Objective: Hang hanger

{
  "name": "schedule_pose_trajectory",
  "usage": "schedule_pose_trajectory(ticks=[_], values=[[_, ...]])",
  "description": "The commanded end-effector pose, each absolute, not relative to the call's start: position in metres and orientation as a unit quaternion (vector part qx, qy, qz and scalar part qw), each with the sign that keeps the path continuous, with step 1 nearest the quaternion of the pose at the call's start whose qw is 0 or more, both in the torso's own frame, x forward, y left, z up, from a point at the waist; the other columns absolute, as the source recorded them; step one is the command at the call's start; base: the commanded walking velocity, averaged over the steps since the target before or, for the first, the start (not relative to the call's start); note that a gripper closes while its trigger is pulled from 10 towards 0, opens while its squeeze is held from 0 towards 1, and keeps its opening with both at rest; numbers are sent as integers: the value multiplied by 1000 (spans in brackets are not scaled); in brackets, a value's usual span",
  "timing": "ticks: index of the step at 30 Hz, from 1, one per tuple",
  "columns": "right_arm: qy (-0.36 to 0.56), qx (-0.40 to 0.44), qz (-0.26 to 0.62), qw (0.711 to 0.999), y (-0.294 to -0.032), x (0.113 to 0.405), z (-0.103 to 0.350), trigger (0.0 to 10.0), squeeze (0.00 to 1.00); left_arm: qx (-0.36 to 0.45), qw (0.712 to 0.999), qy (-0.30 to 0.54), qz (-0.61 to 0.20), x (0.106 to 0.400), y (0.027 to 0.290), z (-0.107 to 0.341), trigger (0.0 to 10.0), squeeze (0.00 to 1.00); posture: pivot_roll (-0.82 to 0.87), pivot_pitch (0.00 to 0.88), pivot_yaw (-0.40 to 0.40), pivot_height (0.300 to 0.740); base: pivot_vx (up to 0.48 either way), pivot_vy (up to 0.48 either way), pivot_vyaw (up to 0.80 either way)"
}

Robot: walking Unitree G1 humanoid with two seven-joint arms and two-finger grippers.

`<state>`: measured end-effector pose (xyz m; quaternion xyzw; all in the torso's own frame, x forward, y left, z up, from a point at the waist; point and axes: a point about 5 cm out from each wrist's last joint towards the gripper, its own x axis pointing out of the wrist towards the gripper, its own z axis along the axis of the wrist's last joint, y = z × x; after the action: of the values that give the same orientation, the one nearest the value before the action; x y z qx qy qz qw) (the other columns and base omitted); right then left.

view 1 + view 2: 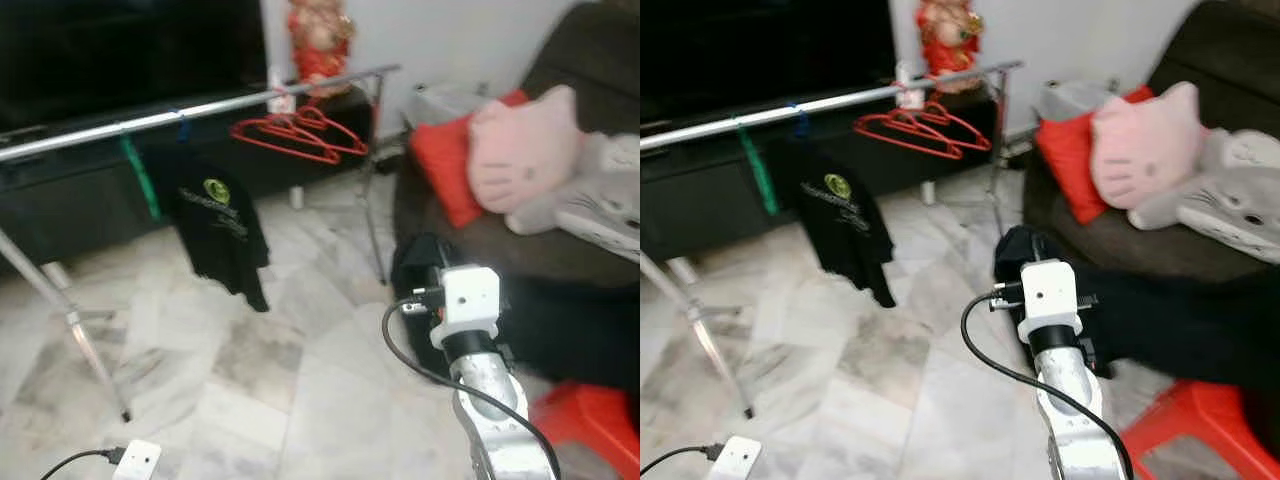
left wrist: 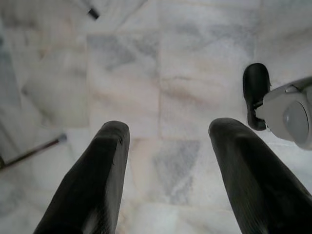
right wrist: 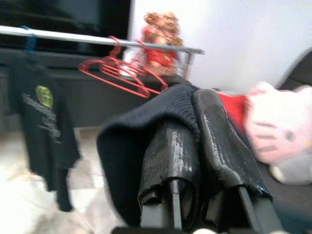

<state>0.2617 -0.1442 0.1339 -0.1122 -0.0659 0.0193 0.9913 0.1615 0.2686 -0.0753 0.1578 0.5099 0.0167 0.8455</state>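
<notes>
A chrome clothes rail (image 1: 150, 120) crosses the room ahead on the left. Red hangers (image 1: 300, 135) hang near its right end. A black T-shirt (image 1: 218, 230) hangs on a blue hanger beside a green hanger (image 1: 140, 175). My right gripper (image 3: 195, 122) is raised before the sofa, fingers (image 3: 170, 156) shut on a black garment (image 1: 418, 262) that drapes over one of them and hides its tip. Whether a hanger sits inside the cloth I cannot tell. My left gripper (image 2: 170, 127) hangs open over the marble floor, with nothing between its fingers.
A dark sofa (image 1: 520, 250) on the right holds a red cushion (image 1: 445, 160) and a pink plush (image 1: 525, 150). A red stool (image 1: 590, 420) stands at the lower right. A white camera with cable (image 1: 135, 462) sits on my left arm. The rack's leg (image 1: 85, 345) slants down on the left.
</notes>
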Motion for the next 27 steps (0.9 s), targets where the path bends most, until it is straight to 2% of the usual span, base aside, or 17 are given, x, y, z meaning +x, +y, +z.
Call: schedule_pose_trajectory(ticks=[1,6,8,12,18,27], values=[[-76,-116,16,990,-146,263,138,10000,0,159,841,516,15,158,268,-77,10000,0,-140,0,6,740,0,0,800],[-63,-103,12,993,-148,267,133,10000,0,159,844,512,19,159,268,-77,10000,0,-139,0,5,740,0,0,800],[-16,-85,-1,996,-153,270,119,10000,0,158,847,506,24,159,268,-76,10000,0,-136,0,4,740,0,0,531],[58,-36,-74,995,-177,274,93,10000,0,147,855,495,41,160,268,-76,10000,0,-128,0,-3,740,0,0,0],[102,-25,-107,989,-195,278,72,10000,0,131,864,484,47,161,265,-76,10000,0,-118,0,-13,740,0,0,0],[60,-26,-62,996,-187,287,79,10000,0,102,887,443,80,163,263,-74,10000,0,-104,0,-25,740,0,0,0]])
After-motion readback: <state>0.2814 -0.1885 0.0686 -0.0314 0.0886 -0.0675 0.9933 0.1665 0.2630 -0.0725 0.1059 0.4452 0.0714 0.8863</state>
